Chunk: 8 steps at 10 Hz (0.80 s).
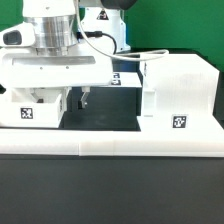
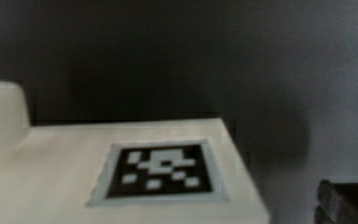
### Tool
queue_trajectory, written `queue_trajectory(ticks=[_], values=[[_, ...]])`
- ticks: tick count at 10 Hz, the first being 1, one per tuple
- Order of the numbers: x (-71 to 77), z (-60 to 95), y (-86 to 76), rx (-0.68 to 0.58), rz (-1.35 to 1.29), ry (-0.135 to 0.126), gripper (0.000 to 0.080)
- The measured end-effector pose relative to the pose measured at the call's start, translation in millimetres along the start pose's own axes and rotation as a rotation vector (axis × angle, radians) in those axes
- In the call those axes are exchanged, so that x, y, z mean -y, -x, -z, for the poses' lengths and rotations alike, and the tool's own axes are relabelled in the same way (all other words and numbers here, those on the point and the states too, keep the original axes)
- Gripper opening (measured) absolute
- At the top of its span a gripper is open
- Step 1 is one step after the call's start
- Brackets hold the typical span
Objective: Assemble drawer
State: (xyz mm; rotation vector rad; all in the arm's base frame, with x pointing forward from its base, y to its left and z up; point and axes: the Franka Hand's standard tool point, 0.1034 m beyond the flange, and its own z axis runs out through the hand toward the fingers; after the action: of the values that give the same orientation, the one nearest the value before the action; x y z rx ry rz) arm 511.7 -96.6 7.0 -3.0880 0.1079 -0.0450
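Note:
The drawer's large white casing (image 1: 176, 92) stands at the exterior view's right, with a tag on its front. A smaller white tray box (image 1: 33, 108) with a tag sits at the exterior view's left, partly under the arm. My gripper (image 1: 77, 102) straddles that box's right end, low over the table, and looks open and empty. In the wrist view the top of a white part with a square tag (image 2: 163, 168) fills the lower left. One dark finger (image 2: 350, 203) shows beside it with a gap between them. The other finger is out of view.
A long low white border rail (image 1: 110, 146) runs across the front. The marker board (image 1: 121, 78) lies at the back between the arm and the casing. A white cable (image 1: 130, 58) loops from the arm toward the casing top.

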Motion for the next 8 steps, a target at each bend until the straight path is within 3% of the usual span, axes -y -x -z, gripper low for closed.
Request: queue_trajectory(ticks=[4,6,7,8], values=[[1.1,-1.0,-2.3,-0.014,-0.001,0.007,0.0637],[0.7,-1.0,-2.2,-0.014,-0.002,0.007,0.0285],[0.7,-1.0,-2.2,-0.014,-0.002,0.007,0.0151],[0.7,-1.0,-2.2,-0.014,-0.002,0.007,0.0151]])
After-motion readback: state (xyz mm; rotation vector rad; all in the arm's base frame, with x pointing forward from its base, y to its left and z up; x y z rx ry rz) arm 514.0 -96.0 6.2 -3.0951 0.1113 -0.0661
